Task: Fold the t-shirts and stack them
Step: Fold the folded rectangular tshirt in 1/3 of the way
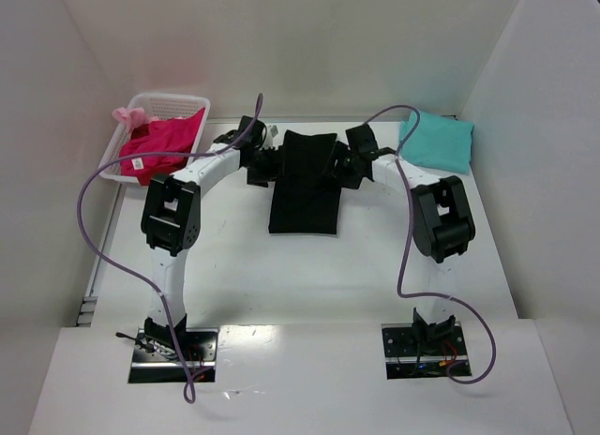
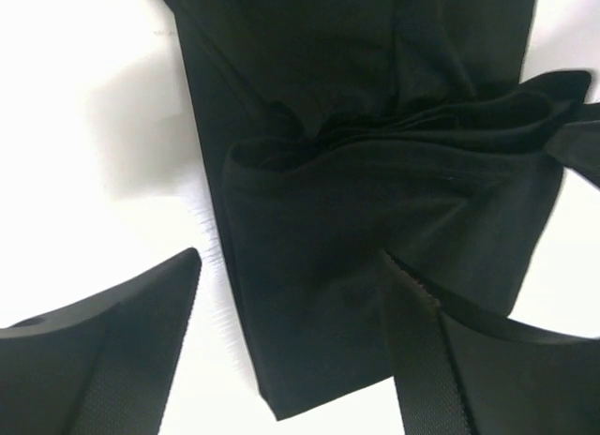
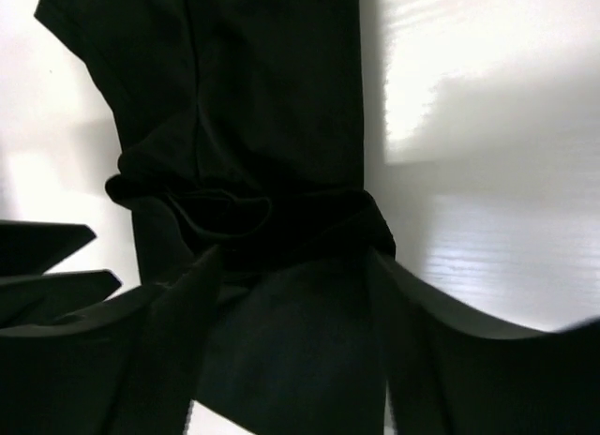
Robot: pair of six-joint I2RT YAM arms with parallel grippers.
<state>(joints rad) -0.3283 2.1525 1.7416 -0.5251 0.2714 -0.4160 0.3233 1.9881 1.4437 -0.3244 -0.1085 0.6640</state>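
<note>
The black t-shirt [image 1: 305, 196] lies on the white table [image 1: 309, 276] at mid-back, with its near part doubled over the far part. My left gripper [image 1: 260, 160] is at its far left edge and my right gripper [image 1: 349, 163] at its far right edge. In the left wrist view the left gripper [image 2: 291, 337] is open over a corner of the black cloth [image 2: 356, 229], with bare table beside one finger. The right gripper [image 3: 295, 327] is open too, its fingers spread over the folded edge [image 3: 272, 219]. A folded teal t-shirt [image 1: 438, 140] lies at back right. A magenta t-shirt [image 1: 164, 146] hangs crumpled over the basket.
The white lattice basket [image 1: 173, 104] stands at the back left corner with a bit of pale pink cloth [image 1: 129, 115] at its rim. White walls close the table on three sides. Purple cables [image 1: 103, 257] loop from both arms.
</note>
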